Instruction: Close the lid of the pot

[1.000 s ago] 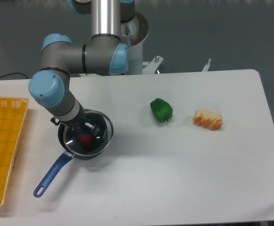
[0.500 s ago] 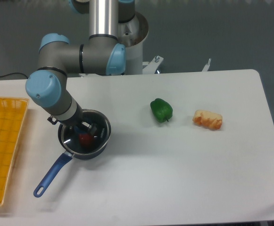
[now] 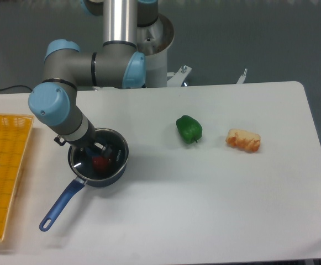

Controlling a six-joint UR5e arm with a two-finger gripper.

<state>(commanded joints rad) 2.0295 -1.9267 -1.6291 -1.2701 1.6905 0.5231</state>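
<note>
Camera view: gripper low over the pot, lid right under the fingers.
Finger state impossible to tell behind the wrist. Looks lined up rim over rim, glass just above a red item inside, ready for seating; handle pointing away lower-left.

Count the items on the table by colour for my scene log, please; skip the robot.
Blue: 1, the pot
Clear: 1, the lid
Red: 1, the round item in the pot
Green: 1, the pepper
Orange-white: 1, the food piece
Yellow: 1, the basket
Orange-red: 1, the item in the basket
Total: 7
</note>
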